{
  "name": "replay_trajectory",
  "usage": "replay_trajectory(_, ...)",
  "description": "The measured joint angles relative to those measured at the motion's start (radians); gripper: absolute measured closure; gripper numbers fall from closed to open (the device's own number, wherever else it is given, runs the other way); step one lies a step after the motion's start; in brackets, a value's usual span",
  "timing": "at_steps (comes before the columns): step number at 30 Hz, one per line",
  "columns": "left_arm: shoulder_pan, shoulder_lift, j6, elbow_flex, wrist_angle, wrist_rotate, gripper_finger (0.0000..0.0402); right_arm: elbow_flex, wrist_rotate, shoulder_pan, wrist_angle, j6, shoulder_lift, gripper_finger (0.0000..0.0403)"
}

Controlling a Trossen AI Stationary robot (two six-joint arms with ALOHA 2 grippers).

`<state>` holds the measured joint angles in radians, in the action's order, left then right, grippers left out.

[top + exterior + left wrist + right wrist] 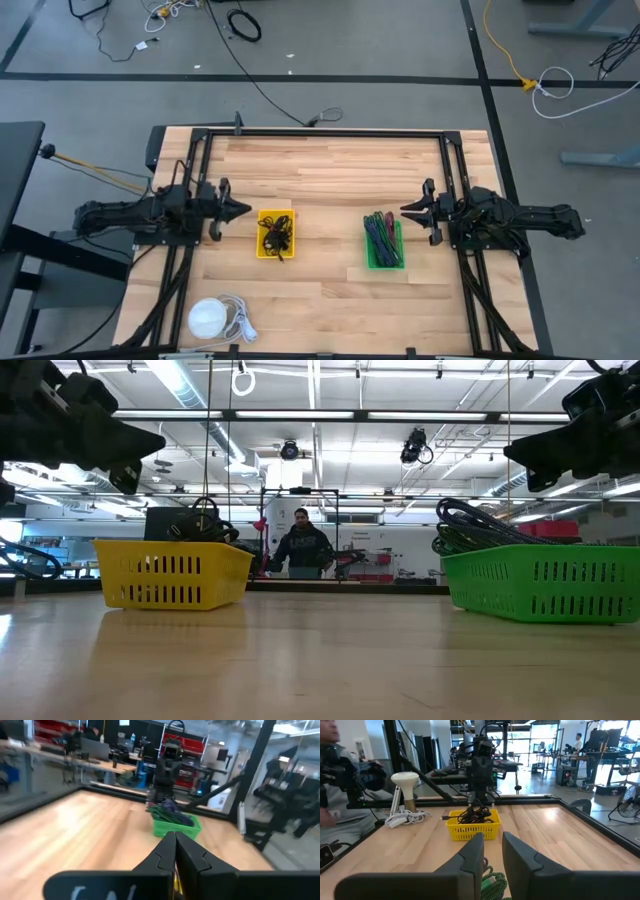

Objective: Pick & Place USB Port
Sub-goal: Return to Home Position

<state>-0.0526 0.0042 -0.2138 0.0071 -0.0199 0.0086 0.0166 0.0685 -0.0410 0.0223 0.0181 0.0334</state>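
A yellow basket [276, 233] with tangled black cables stands left of the table's middle. A green basket [384, 241] with coloured cables stands right of it. I cannot make out a USB port among the cables. My left gripper [240, 210] hangs level above the table just left of the yellow basket, pointing toward the right edge. Its fingers are shut [175, 851] with nothing between them. My right gripper [405, 210] hangs level at the green basket's far right corner, pointing left, its fingers apart [492, 851] and empty. Both are well above the baskets [175, 572] in the low view.
A white round lamp [208, 318] with a coiled white cord stands near the table's front left corner. A black frame [325, 133] runs along the far edge and down both sides. A person [302, 546] stands beyond the far edge. Bare wood lies between and in front of the baskets.
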Motion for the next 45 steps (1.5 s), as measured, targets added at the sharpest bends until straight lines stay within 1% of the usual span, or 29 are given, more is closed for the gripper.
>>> replay_trajectory(5, 0.005, 0.002, -0.113, -0.001, -0.041, 0.007, 0.0388, 0.0, 0.0, 0.0, 0.0, 0.0, 0.0, 0.033)
replay_trajectory(9, 0.005, 0.002, -0.141, -0.001, -0.051, 0.006, 0.0388, 0.0, 0.0, 0.0, 0.0, 0.0, 0.0, 0.033)
replay_trajectory(45, 0.004, 0.002, -0.142, 0.0, -0.065, 0.003, 0.0388, 0.0, 0.0, 0.0, -0.001, -0.001, 0.0, 0.033)
